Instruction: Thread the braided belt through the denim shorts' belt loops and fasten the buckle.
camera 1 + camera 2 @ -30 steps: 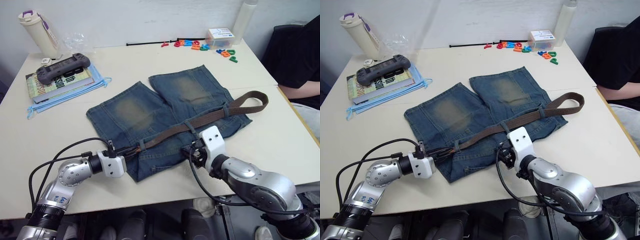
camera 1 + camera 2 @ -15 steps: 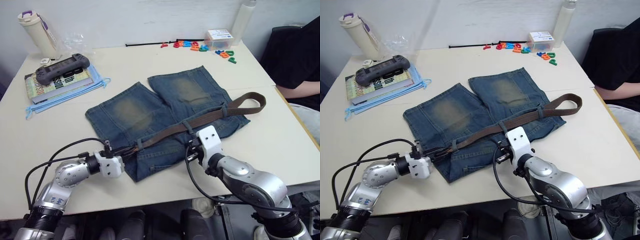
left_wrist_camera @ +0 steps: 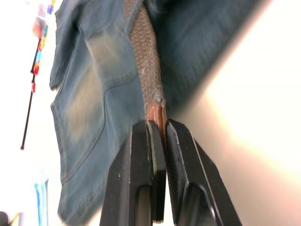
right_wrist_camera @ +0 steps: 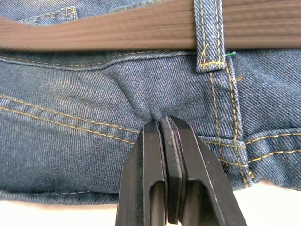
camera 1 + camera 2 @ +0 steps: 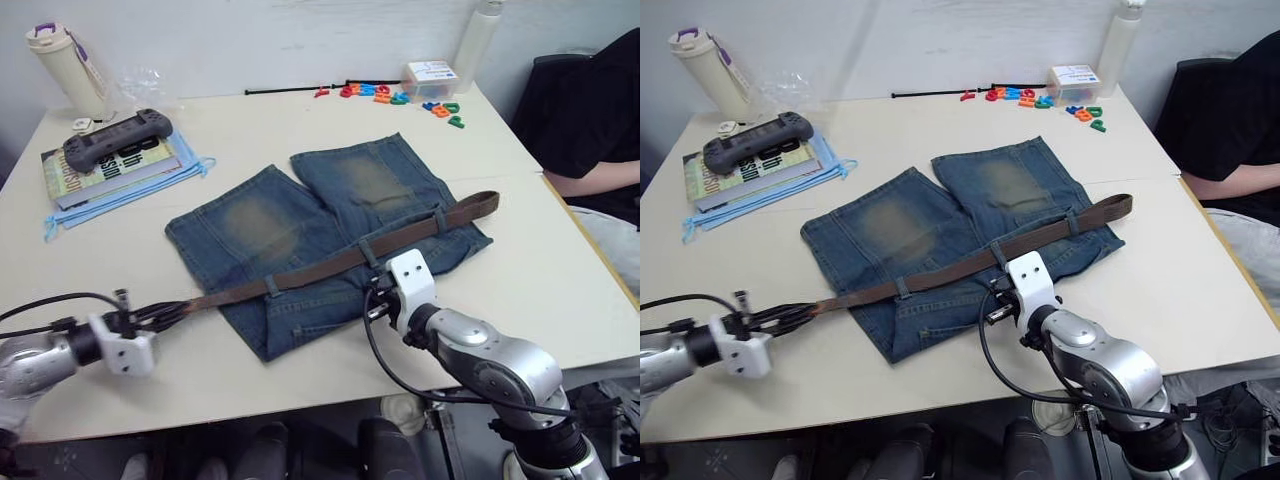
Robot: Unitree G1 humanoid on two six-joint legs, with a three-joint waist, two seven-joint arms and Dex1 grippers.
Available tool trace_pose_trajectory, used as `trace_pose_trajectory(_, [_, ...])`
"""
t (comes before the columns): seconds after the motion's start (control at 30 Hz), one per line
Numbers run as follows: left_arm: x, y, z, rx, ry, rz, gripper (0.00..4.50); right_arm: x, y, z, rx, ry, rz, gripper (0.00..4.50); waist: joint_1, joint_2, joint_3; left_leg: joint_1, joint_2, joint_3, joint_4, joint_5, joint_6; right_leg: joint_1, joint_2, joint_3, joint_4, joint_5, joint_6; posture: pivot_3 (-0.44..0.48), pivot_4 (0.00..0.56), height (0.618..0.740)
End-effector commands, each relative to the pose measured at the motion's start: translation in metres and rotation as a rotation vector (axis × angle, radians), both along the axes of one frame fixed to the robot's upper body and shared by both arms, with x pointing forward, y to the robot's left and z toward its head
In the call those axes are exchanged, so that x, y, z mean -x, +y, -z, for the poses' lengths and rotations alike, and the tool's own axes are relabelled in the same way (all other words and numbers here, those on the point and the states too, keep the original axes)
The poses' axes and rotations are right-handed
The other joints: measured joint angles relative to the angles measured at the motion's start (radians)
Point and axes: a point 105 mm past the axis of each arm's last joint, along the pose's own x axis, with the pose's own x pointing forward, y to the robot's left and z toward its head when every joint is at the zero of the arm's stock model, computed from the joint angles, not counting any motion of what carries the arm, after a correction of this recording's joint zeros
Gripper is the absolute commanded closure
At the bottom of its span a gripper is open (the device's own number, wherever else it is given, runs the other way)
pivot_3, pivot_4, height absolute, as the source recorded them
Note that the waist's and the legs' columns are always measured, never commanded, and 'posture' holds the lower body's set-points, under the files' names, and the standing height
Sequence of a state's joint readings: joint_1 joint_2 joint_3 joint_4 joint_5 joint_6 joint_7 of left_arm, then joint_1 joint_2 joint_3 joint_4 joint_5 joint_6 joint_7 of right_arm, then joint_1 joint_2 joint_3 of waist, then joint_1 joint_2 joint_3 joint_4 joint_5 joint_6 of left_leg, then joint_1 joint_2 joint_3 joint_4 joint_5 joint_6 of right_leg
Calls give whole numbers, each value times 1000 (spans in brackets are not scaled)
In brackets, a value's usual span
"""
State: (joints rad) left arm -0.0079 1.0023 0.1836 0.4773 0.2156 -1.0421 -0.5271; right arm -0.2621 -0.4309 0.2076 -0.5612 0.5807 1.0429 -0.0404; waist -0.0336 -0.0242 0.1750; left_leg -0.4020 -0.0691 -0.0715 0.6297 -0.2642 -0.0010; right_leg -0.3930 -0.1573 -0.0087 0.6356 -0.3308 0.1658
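The denim shorts [image 5: 300,215] lie flat mid-table, waistband toward me. The braided belt [image 5: 330,265] runs along the waistband under the belt loops [image 5: 368,252], and its far end [image 5: 485,203] lies past the shorts' right edge. My left gripper [image 3: 160,129] [image 5: 175,312] is shut on the belt's tan leather tip [image 3: 157,110], left of the shorts. My right gripper [image 4: 163,123] is shut on a pinched fold of denim just below the waistband, close to one belt loop [image 4: 207,35]. The buckle is hidden.
A book with a grey game controller [image 5: 115,138] and blue face masks [image 5: 120,190] sit at the back left, beside a cream bottle [image 5: 60,65]. Coloured letters [image 5: 395,95] and a white box [image 5: 430,72] lie at the back. A person in black [image 5: 590,110] sits at the right.
My left gripper has pulled the belt tip well to the left. The belt slid through the loops and its curled far end has drawn in to a narrow loop. The right gripper stays on the denim.
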Motion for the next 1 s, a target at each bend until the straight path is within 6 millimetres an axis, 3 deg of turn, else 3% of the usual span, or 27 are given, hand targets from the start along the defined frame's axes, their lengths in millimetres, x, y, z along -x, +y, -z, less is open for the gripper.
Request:
trace_pose_trajectory(0.03, [12,85,-8,-105,-47,-293,4500,3,-2,20,22,91,7,4460,3,-2,-1,0,0,0,0,-1,-1,0,3,0,0,0,-1,0,150,714])
trace_pose_trajectory(0.27, [21,120,-6,-195,-77,-411,4500,1,0,19,14,94,0,4460,8,-8,-5,6,12,6,0,-6,-5,1,8,-8,1,2,-4,0,150,714])
trace_pose_trajectory(0.47, [20,127,-3,-227,-89,-441,4500,0,-1,18,17,92,3,4460,7,-11,-7,12,14,13,0,-10,-5,1,8,-14,3,3,-6,0,150,714])
trace_pose_trajectory(0.57, [19,121,-2,-188,-101,-423,4500,-2,-1,17,18,88,8,4460,7,-11,-7,13,18,18,0,-12,-5,0,7,-15,2,4,-8,0,150,714])
trace_pose_trajectory(0.63, [16,116,-4,-133,-105,-420,3629,-3,-2,15,20,77,12,4500,8,-11,-7,14,23,21,0,-13,-5,0,8,-16,2,5,-9,0,150,714])
trace_pose_trajectory(0.67, [14,114,-5,-103,-99,-423,3439,-4,-4,13,8,72,19,4500,9,-11,-7,14,23,22,0,-13,-5,0,8,-16,2,6,-11,0,150,714])
trace_pose_trajectory(0.8, [7,105,-7,-3,-57,-412,1532,-6,-7,6,-7,59,19,4500,9,-11,-7,14,25,25,1,-14,-4,-1,8,-17,0,8,-14,0,150,714])
trace_pose_trajectory(0.83, [5,103,-6,26,-19,-412,1191,-6,-10,4,0,51,20,4172,9,-11,-7,14,26,26,1,-15,-4,-1,8,-18,0,8,-14,0,150,714])
trace_pose_trajectory(0.9, [3,94,-10,139,122,-401,1183,-7,-17,-3,16,35,6,3558,9,-9,-5,14,26,27,2,-15,-4,-1,7,-18,0,8,-15,0,150,714])
trace_pose_trajectory(1.0, [12,70,-23,313,394,-325,1183,-3,-23,-13,31,27,-43,2216,8,-5,-3,13,28,27,3,-16,-3,0,7,-19,-6,11,-17,0,150,714])
